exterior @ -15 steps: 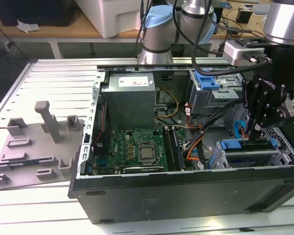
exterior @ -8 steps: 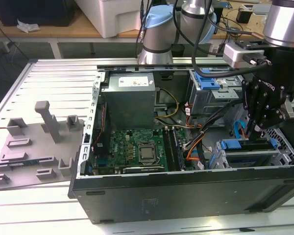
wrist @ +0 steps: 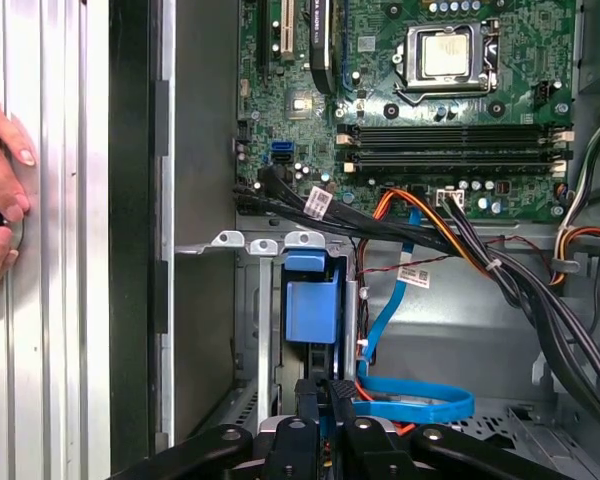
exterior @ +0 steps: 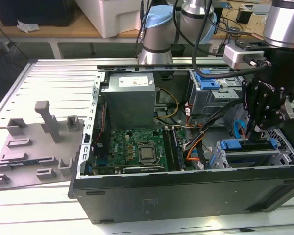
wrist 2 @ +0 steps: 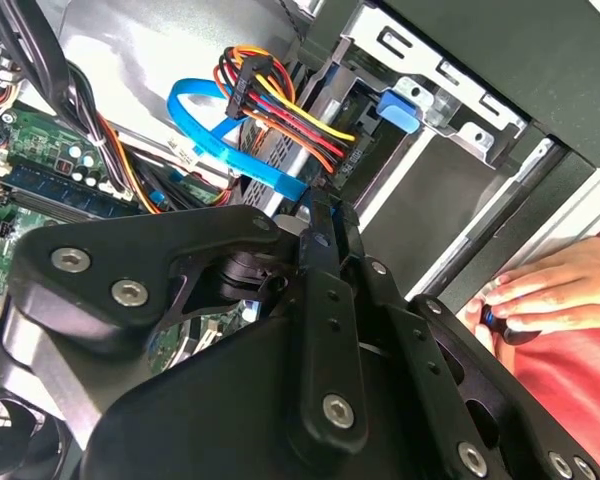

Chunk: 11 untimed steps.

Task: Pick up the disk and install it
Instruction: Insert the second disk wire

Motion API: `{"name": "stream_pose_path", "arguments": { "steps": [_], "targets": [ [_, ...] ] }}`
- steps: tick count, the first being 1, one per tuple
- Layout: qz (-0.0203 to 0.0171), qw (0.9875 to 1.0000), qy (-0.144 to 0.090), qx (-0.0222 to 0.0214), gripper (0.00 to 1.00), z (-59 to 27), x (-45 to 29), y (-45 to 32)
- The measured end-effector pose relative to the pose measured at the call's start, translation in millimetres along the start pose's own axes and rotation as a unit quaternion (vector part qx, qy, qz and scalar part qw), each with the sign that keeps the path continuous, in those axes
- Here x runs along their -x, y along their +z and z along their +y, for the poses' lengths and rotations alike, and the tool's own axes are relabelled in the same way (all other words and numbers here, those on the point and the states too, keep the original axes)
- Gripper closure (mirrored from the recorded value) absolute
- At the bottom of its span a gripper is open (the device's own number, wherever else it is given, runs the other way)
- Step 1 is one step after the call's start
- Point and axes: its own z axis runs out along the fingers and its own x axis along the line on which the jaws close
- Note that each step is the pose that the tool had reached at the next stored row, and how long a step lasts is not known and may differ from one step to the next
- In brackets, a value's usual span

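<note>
A ribbed aluminium table (exterior: 49, 73) carried an open black computer case (exterior: 186, 196) lying on its side, with a grey moulded fixture tray (exterior: 34, 147) beside it toward the exterior view's left. Over the lower drive bay at the exterior view's right, the black gripper (exterior: 257, 131) hung with its slim fingers (wrist: 325, 400) drawn almost together, their tips at the edge of the disk (wrist: 310, 310); whether they actually clamped it could not be told. The disk stood on edge, seated down in its metal bay, showing a smooth blue plastic rail and tab in the first wrist view and a blue strip above grey sheet metal in the exterior view. A flat blue data cable (wrist 2: 215, 135) looped just beside the fingers, with a bundle of orange, yellow and black power wires (wrist 2: 280, 105) crowding close. Farther in lay the green motherboard (exterior: 137, 147) with its square socket, then the grey power-supply box (exterior: 130, 100). A person's hand (wrist: 0, 190) rested on the table outside the case wall.
</note>
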Motion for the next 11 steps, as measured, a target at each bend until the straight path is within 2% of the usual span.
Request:
{"name": "stream_pose_path", "arguments": {
  "steps": [11],
  "targets": [
    [0.0,1.0,-0.001,-0.0001,0.84,0.0,0.3,1.9]
  ]
}}
